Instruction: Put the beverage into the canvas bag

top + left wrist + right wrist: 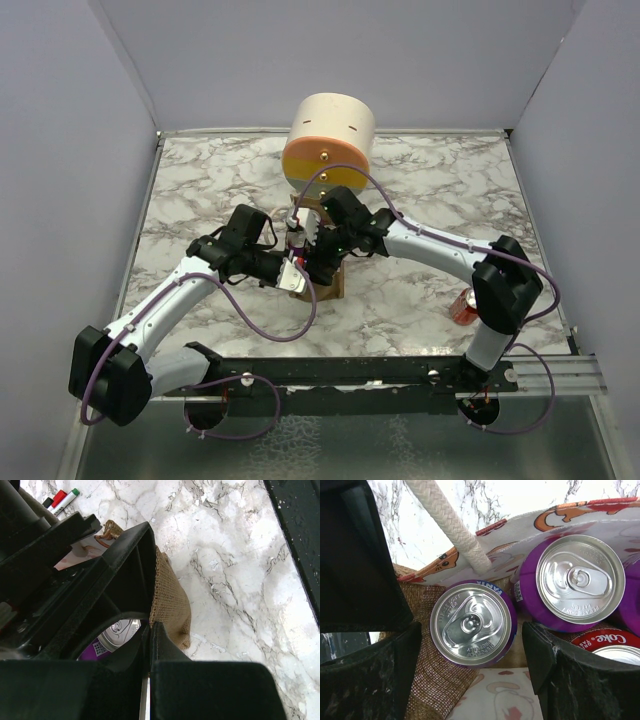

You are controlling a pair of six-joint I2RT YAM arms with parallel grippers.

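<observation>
Marble table (200, 180): purple can (473, 623) upright inside canvas bag (170, 600), lid up.

Lettering on the cans inside the canvas bag (427, 680)

Seen from the right wrist, the nearer purple can (472, 625) has "FANTA" in white capitals on its upper shoulder, upside down from here. Its silver lid carries stamped wording round the lower edge that is too faint to read. The second purple can (575, 582) has "PLEASE DON'T LITTER" pressed into the metal along the lower rim of its lid. A small white panel of print on its side is too fine to read. The red can (610, 642) at the lower right carries "COKE" in white capitals. Smaller white capitals beside it begin "OPE", and the rest is unclear.
</observation>
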